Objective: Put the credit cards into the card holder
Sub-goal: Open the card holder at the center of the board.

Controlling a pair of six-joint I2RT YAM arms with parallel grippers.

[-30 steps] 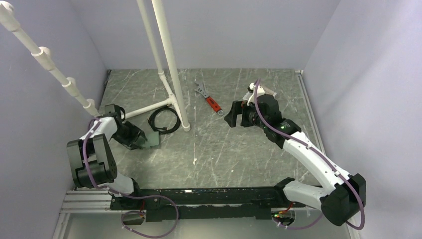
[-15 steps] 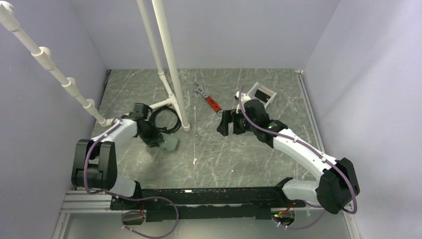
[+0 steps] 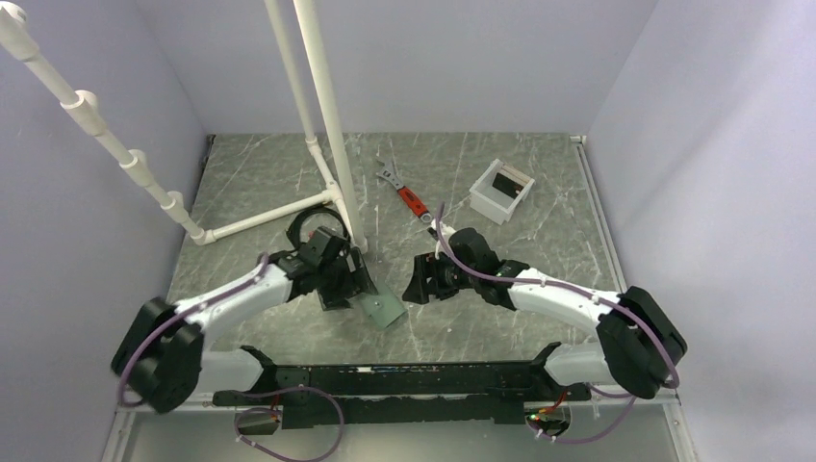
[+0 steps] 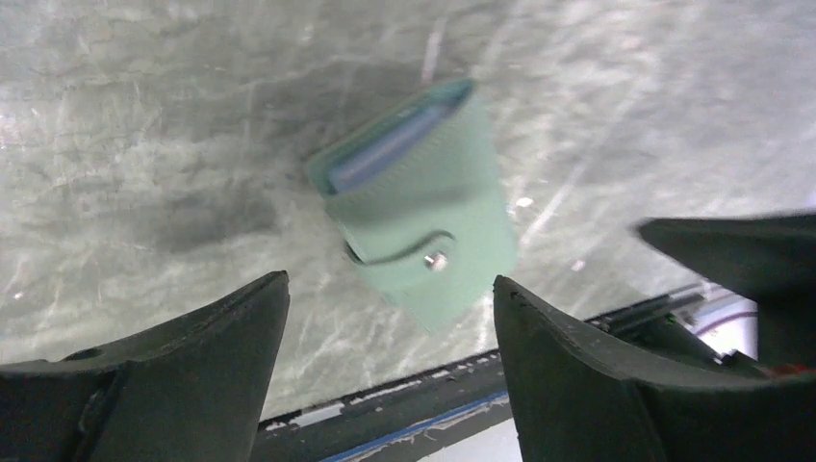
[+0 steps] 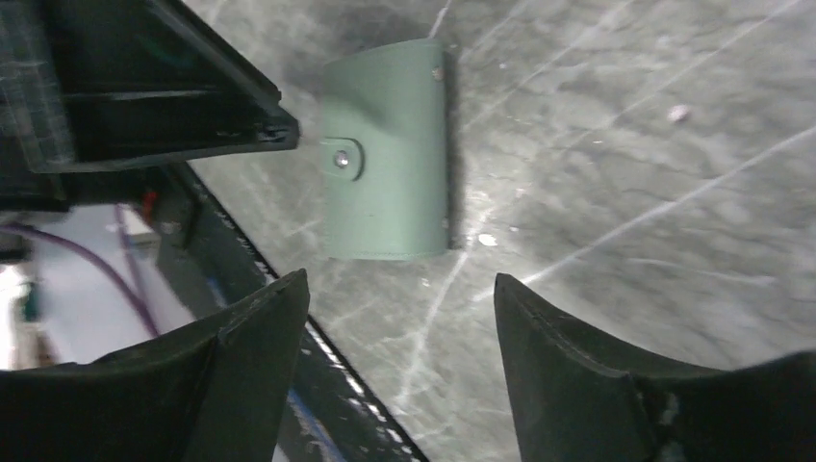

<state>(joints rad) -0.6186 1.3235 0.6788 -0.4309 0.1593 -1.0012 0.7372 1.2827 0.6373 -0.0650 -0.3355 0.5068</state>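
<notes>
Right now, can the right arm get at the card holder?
Probably yes: the card holder lies loose on the table just beyond the open right gripper, nothing between them. The left gripper, also open, crowds its other side.

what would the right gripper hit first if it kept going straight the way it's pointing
Most likely the card holder: it lies closed on the table, centred ahead of the open right gripper. The left gripper sits just beside that line, though depth is hard to judge.
</notes>
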